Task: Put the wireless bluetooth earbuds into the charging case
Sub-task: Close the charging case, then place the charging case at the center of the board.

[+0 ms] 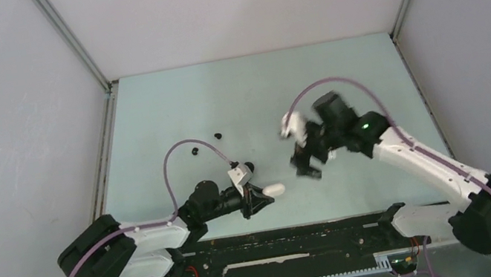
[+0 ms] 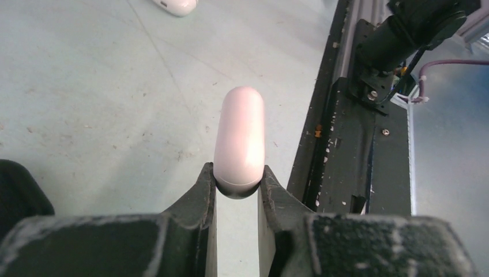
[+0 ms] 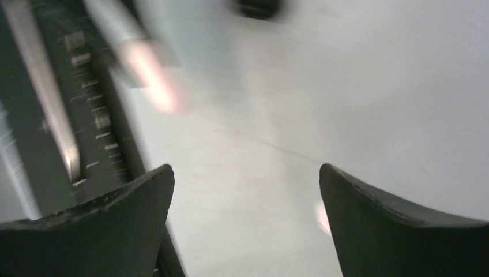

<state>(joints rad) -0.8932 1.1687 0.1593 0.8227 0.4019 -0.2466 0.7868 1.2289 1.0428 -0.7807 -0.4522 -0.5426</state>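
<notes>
My left gripper (image 1: 258, 198) (image 2: 238, 173) is shut on one end of a closed white pill-shaped charging case (image 1: 275, 189) (image 2: 239, 138) and holds it low over the table. Two tiny black earbuds (image 1: 193, 149) (image 1: 218, 135) lie apart on the table behind the left arm. My right gripper (image 1: 309, 162) (image 3: 245, 173) is open and empty above the table's middle; its view is blurred. A small white blob (image 3: 320, 216), perhaps an earbud, shows beside its right finger. A white rounded object (image 2: 176, 4), cut off by the frame edge, lies beyond the case.
The black mounting rail (image 1: 282, 241) (image 2: 352, 144) runs along the near table edge, close to the right of the held case. Grey walls enclose the pale green table (image 1: 250, 92) on three sides.
</notes>
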